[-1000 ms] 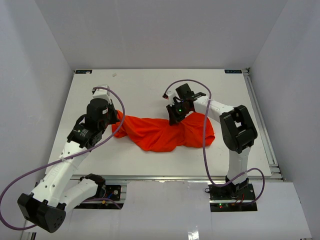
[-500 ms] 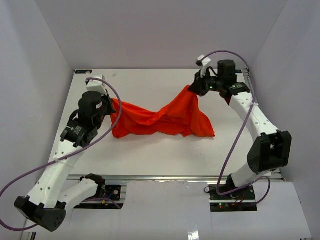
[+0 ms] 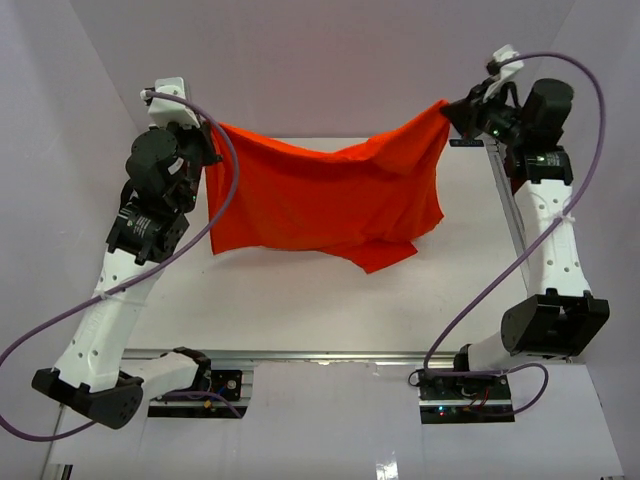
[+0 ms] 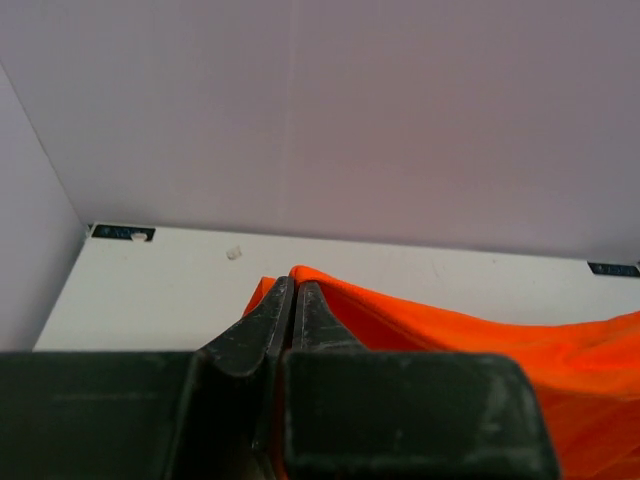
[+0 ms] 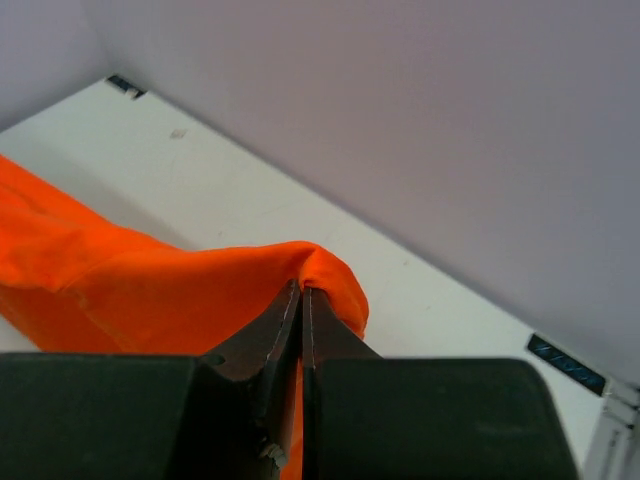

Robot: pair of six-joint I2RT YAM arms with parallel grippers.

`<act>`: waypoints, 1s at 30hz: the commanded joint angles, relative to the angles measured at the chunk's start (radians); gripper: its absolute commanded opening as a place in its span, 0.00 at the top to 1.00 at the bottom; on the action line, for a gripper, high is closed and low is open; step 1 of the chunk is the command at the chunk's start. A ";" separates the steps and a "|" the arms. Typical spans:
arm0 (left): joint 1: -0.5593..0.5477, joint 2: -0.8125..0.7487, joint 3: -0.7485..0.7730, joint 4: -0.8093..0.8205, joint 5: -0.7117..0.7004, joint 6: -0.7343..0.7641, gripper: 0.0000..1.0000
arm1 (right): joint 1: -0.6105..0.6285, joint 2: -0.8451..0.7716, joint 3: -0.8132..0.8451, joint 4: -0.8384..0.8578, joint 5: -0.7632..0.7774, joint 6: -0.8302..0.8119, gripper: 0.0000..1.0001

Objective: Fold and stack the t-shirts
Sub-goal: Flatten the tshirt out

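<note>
The left jaws are pressed together on a thin fold at 1 top corner of the t-shirt (image 3: 320, 195). The right jaws are clamped the same way on the opposite corner. In both wrist views only a sliver of orange-red cloth sits between the tips.

That's my worry: with so little fabric pinched, the shirt's own weight, or the 2 arms tugging apart, could slide a corner free. The whole thing would then drop in a heap.

Out from the grips, the shirt hangs in the air like a sheet on a line, sagging in the middle, over the far half of the white table (image 3: 300, 290). Its lower edge is uneven, with 1 flap dangling lower toward the right, so it could land creased. I can't tell whether that flap touches the table.
</note>
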 commanded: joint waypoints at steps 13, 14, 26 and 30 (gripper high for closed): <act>0.165 0.099 0.142 0.150 0.036 0.027 0.92 | -0.197 -0.017 0.264 0.273 0.002 0.242 0.94; 0.170 0.114 0.152 0.149 0.062 0.025 0.92 | -0.208 -0.020 0.270 0.281 0.001 0.251 0.94; 0.173 0.006 0.123 0.276 0.188 -0.047 0.92 | -0.239 -0.115 0.347 0.427 0.048 0.346 0.94; 0.173 -0.067 0.095 0.331 0.234 -0.094 0.92 | -0.239 -0.129 0.393 0.470 0.075 0.398 0.94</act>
